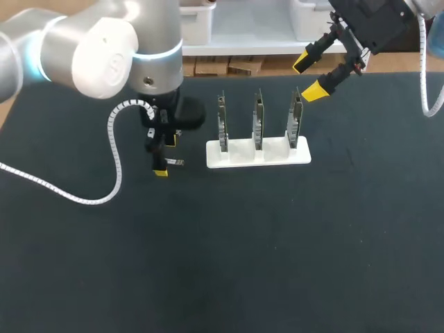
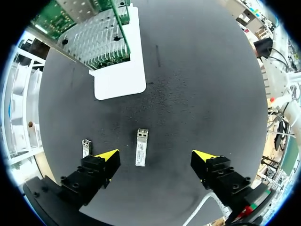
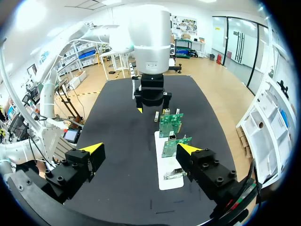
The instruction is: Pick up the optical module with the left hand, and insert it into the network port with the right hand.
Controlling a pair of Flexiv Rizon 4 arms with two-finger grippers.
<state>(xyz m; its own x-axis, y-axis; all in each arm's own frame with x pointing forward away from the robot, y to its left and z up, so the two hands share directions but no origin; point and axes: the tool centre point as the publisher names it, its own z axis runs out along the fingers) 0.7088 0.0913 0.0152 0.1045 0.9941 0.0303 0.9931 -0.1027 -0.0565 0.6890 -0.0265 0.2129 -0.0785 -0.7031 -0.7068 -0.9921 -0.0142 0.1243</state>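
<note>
The pick-up was judged in hand: the optical module (image 2: pixel 141 147) lay on the table (image 1: pixel 277 243) between the spread, untouching fingers of the left gripper (image 2: pixel 155 156). Lowering and closing were called for next. The right gripper (image 3: pixel 141 149) was held released near 3 boards (image 1: pixel 258 121).

No text, number or sign can be made out anywhere on the surface (image 2: pixel 197 94). The optical module (image 2: pixel 141 147) lying between the open fingers of the left claw (image 2: pixel 155 156) carries a pale label with dark print, but it is too small to read. The green circuit boards (image 2: pixel 101 40) standing in the white holder (image 2: pixel 120 77) show only fine markings that cannot be read either.
</note>
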